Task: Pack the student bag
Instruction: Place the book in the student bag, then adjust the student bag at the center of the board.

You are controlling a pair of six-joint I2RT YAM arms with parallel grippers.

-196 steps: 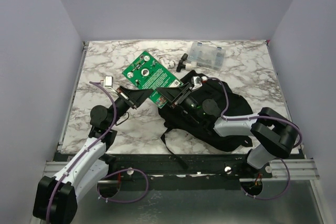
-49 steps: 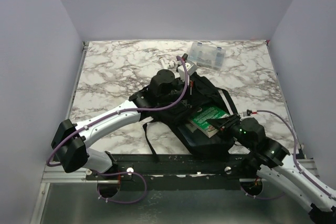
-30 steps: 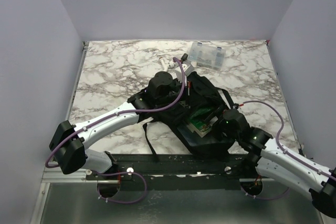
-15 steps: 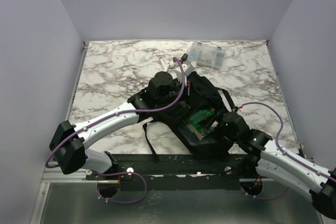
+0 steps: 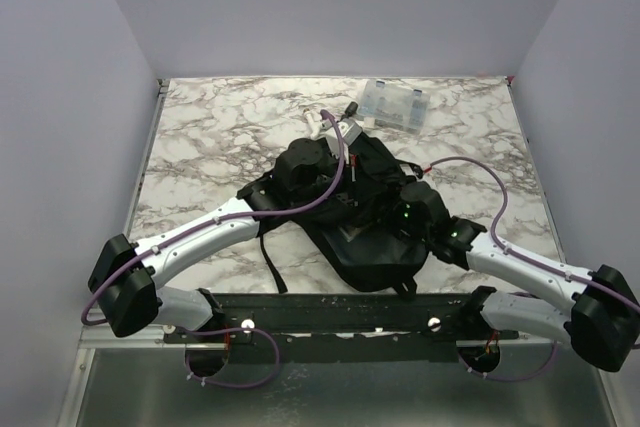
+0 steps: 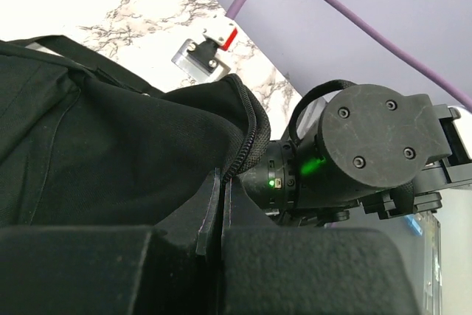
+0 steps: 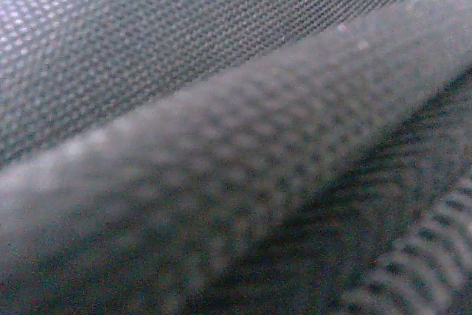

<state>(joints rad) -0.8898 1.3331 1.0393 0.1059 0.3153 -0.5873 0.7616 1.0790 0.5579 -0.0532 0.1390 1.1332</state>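
Note:
The student bag point(image 5: 372, 247) is a large black backpack lying in the middle of the table. My left gripper point(image 5: 345, 179) is shut on the bag's zipped opening edge point(image 6: 247, 127) and holds it up; its fingers point(image 6: 210, 208) are pressed together on the fabric. My right gripper point(image 5: 393, 214) reaches into the bag's mouth, and its fingers are hidden inside. The right wrist view shows only blurred black woven bag fabric point(image 7: 221, 108) at close range. The right arm's wrist point(image 6: 369, 153) shows just beyond the bag's edge in the left wrist view.
A small clear plastic compartment box point(image 5: 396, 105) stands at the back of the marble table point(image 5: 200, 147). A white object point(image 5: 320, 119) and a small black part point(image 5: 351, 107) lie behind the bag. The right arm's wrist camera with a red-and-white cable plug shows near the bag. A strap point(image 5: 268, 262) trails toward the front edge.
The green board seen in the bag's mouth is now hidden inside. My right gripper has pushed farther into the bag. The left gripper keeps hold of the edge.

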